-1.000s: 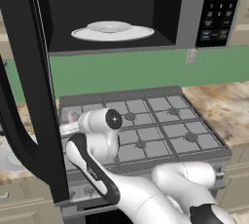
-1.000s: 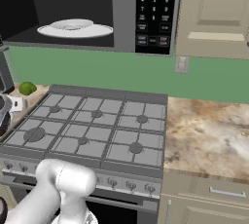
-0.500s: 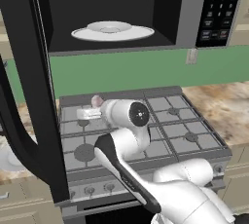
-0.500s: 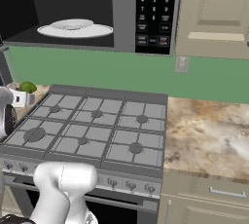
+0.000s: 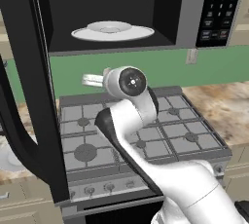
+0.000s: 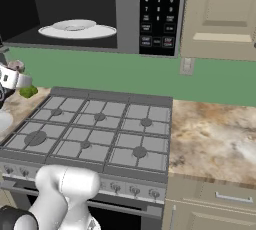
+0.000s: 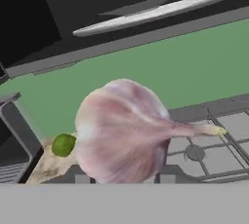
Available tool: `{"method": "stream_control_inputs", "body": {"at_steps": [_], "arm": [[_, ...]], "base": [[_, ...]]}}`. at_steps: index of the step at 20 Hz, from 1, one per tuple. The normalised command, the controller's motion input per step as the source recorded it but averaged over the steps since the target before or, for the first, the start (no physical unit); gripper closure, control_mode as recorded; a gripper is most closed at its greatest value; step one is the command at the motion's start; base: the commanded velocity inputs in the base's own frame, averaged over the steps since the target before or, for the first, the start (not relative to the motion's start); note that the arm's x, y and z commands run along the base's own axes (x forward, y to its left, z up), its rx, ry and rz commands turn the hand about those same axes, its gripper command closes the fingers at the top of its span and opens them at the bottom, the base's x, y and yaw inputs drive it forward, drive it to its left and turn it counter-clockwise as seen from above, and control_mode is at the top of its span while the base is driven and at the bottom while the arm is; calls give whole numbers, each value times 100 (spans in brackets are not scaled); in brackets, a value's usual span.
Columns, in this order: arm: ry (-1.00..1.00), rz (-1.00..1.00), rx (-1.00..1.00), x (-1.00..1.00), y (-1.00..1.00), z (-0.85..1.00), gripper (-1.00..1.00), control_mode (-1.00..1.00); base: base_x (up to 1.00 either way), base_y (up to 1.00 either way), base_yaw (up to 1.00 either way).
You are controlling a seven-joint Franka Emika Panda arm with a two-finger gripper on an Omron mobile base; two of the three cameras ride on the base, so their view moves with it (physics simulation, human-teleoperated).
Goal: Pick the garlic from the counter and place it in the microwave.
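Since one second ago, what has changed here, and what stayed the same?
The arm rose from low over the stove toward the microwave, carrying the garlic in its gripper. The plate, the open door and the stove stayed put.

Microwave [image 6: 100,14] above the stove [image 6: 95,139] — turntable plate [image 6: 76,29] inside; counter [image 6: 215,139] right of stove; garlic [image 7: 121,133] held between gripper [image 7: 124,179] fingers.

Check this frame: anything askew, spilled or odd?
Nothing stands out. The gripper holds the garlic above the stove, below the open microwave, whose turntable plate sits level. No spill or damage shows.
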Motion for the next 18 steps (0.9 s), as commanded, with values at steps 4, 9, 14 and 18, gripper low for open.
{"method": "stream_control_inputs", "body": {"at_steps": [4, 9, 14, 18], "arm": [[-8, -22, 0, -5, -45, 100, 100, -100], [-5, -17, -3, 0, -47, 100, 100, -100], [-1, -5, -1, 52, -33, 59, 100, -100], [0, 12, 0, 98, -9, 10, 100, -100]], "base": [[0, 0, 0], [0, 0, 0], [0, 0, 0], [0, 0, 0]]}}
